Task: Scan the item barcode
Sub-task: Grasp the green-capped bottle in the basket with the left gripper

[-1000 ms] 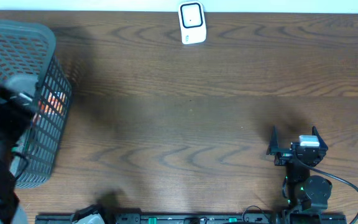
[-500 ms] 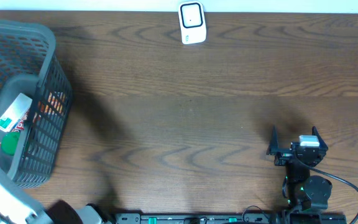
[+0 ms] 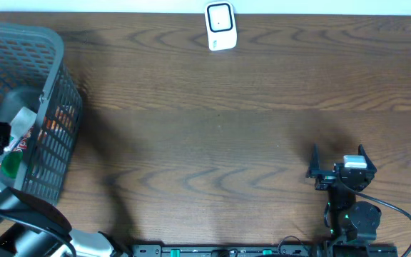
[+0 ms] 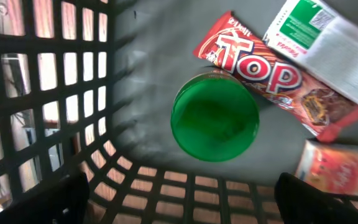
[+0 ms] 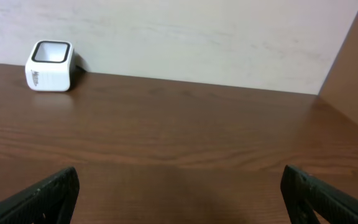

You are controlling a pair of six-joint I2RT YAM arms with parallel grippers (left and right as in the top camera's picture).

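The brown desk (image 3: 212,143) has a grey basket (image 3: 56,50) at its left end and a white scanner (image 3: 220,26) at the far edge. My left pincer (image 4: 185,202) hangs wide apart in the basket, above a green tub (image 4: 215,116) and a red Top bar (image 4: 272,78). My right pincer (image 3: 338,153) is wide apart too, empty.

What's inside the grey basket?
The basket holds a round green tub, a red Top candy bar, a white-and-green packet and an orange box. Anything lying underneath them is hidden.
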